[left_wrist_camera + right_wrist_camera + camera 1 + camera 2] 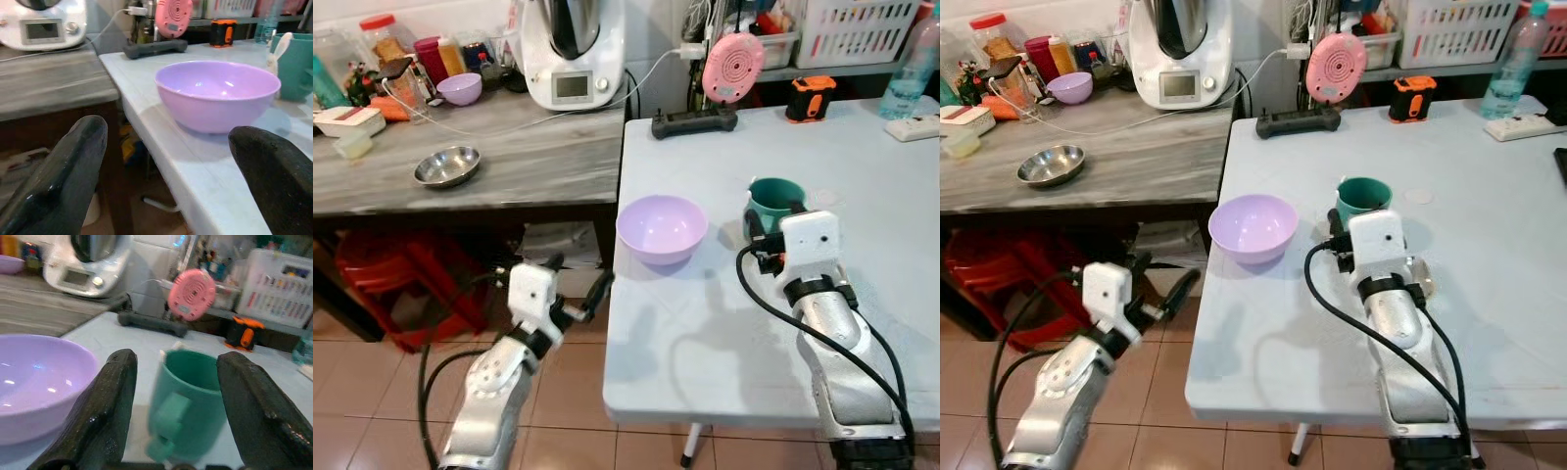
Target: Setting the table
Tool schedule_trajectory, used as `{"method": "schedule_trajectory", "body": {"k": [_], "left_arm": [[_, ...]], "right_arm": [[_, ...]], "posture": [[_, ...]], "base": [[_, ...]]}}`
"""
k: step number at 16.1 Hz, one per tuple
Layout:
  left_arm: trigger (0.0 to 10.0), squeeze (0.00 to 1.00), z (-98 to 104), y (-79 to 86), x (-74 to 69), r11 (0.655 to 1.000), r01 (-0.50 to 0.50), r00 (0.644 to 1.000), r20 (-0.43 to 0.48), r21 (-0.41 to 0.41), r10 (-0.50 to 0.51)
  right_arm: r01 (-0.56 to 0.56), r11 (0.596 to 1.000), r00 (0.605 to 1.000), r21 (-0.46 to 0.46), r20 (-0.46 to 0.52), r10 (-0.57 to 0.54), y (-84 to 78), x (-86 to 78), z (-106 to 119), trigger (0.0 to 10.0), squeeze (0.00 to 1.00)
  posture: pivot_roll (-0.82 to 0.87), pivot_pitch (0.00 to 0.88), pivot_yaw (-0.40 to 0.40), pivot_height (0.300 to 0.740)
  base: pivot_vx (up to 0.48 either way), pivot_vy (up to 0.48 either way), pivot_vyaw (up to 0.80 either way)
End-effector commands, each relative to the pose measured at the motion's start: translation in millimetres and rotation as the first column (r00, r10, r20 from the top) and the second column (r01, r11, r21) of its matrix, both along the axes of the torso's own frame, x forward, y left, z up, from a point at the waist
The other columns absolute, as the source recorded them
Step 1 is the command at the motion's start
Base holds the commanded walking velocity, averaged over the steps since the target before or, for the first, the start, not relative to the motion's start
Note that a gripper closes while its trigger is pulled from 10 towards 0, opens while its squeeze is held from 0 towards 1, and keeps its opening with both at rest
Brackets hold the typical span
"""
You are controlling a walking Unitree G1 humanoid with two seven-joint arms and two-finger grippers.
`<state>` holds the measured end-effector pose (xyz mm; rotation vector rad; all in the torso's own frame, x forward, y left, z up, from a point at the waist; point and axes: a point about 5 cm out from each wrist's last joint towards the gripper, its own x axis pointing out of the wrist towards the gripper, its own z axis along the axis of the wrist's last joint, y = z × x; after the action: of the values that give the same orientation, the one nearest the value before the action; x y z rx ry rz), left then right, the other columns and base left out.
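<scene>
While the green mug [188,406] stands upright, handle toward the right pincer [176,401], spread fingers flank it; left pincer [171,171] spread low beside the worktop [862,196].

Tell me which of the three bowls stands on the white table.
The large lilac bowl near the table's left edge, beside the green mug. The small purple bowl and the steel bowl stand on the grey counter.

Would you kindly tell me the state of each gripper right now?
Left gripper: open, holding nothing, beside the table edge.
Right gripper: open, fingers either side of the green mug, not gripping it.
</scene>
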<state>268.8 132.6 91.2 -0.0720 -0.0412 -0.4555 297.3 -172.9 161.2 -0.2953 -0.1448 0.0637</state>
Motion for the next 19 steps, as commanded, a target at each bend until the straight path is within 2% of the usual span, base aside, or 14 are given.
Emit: {"method": "schedule_trajectory", "body": {"k": [1,3,4,6,7,9,11,12,13,15,16,19], "left_arm": [[10.0,0.00,1,10.7,-0.9,0.999,-0.009,1.000,0.009,0.044,0.009],[10.0,0.00,-3,11.9,-3.8,0.999,0.023,0.999,-0.028,0.042,-0.022],[10.0,0.00,-10,8.8,-12.6,0.990,0.136,0.989,-0.071,0.050,-0.132],[10.0,0.00,-10,6.1,-19.0,0.972,0.225,0.973,-0.068,0.072,-0.220],[10.0,0.00,-9,5.8,-19.4,0.968,0.238,0.970,-0.061,0.084,-0.233],[10.0,0.00,-9,8.1,-19.9,0.968,0.233,0.972,-0.066,0.088,-0.228],[10.0,0.00,-10,9.1,-20.9,0.968,0.234,0.971,-0.071,0.086,-0.228],[10.0,0.00,-11,9.5,-22.2,0.966,0.243,0.968,-0.079,0.086,-0.236],[10.0,0.00,-12,8.9,-23.8,0.964,0.255,0.964,-0.094,0.076,-0.248],[10.0,0.00,-13,6.3,-29.5,0.954,0.294,0.953,-0.087,0.054,-0.289],[10.0,0.00,-13,5.9,-31.4,0.953,0.300,0.952,-0.077,0.042,-0.297],[10.0,0.00,-12,7.7,-32.2,0.950,0.310,0.950,-0.069,0.050,-0.306]], "right_arm": [[-0.076,0.997,0.997,-0.022,0.009,0.076,14.5,1.9,3,10.0,0.00],[-0.138,0.988,0.990,-0.071,0.007,0.139,18.8,1.7,3,10.0,0.00],[-0.270,0.950,0.963,-0.156,-0.039,0.267,26.8,2.2,2,10.0,0.00],[-0.387,0.899,0.922,-0.204,-0.112,0.371,31.5,4.3,-1,10.0,0.00],[-0.429,0.878,0.902,-0.213,-0.146,0.405,31.3,7.2,-2,10.0,1.00],[-0.510,0.813,0.859,-0.279,-0.200,0.471,30.8,16.9,1,10.0,1.00],[-0.553,0.774,0.833,-0.309,-0.234,0.502,31.7,23.3,4,10.0,1.00],[-0.581,0.736,0.814,-0.346,-0.264,0.518,31.9,30.2,6,10.0,1.00],[-0.599,0.711,0.801,-0.368,-0.294,0.522,31.2,39.1,7,10.0,0.00],[-0.624,0.682,0.781,-0.381,-0.321,0.536,31.5,48.6,8,10.0,0.00],[-0.655,0.668,0.755,-0.352,-0.334,0.565,34.9,51.8,8,10.0,0.00],[-0.719,0.595,0.695,-0.360,-0.384,0.608,45.0,55.0,2,10.0,0.00]], "posture": [[-0.10,0.000,0.097,0.740],[-0.10,0.000,0.095,0.740],[-0.10,0.000,0.098,0.740],[-0.10,0.000,0.101,0.740],[-0.10,0.000,0.102,0.740],[-0.09,0.000,0.100,0.740],[-0.09,0.000,0.098,0.740],[-0.08,0.000,0.098,0.740],[-0.08,0.000,0.098,0.740],[-0.08,0.000,0.098,0.740],[-0.08,0.000,0.097,0.740],[-0.07,0.000,0.097,0.740]], "base": [[0.000,0.000,0.00],[0.000,0.000,0.00],[0.000,0.000,0.00],[0.000,0.000,0.00],[0.000,0.000,0.00],[0.000,0.000,0.00],[0.000,0.000,0.00],[0.000,0.000,0.00],[0.000,0.000,0.00],[0.000,0.000,0.00],[0.000,0.000,0.00],[0.000,0.000,0.00]]}}
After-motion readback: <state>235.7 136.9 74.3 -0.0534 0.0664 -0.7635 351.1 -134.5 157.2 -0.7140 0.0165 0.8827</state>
